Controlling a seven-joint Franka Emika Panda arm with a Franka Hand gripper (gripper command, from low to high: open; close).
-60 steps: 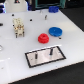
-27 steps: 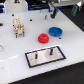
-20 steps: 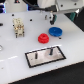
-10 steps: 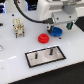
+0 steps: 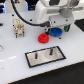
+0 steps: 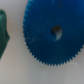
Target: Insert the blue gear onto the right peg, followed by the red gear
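No gear is seated yet; both insertions are outstanding. The blue gear [image 5: 56, 32] is lying flat on the bench [image 5: 15, 55], just beside the red gear [image 5: 43, 38] and partly hidden under the arm [image 5: 55, 12]. The wrist view is looking straight down on the blue gear's toothed disc and centre bore. The fingers are open. The right peg [image 5: 49, 50] is standing bare on the plate [image 5: 45, 56].

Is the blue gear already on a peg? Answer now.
No, the blue gear lies on the white table beside the red gear, away from the right peg.
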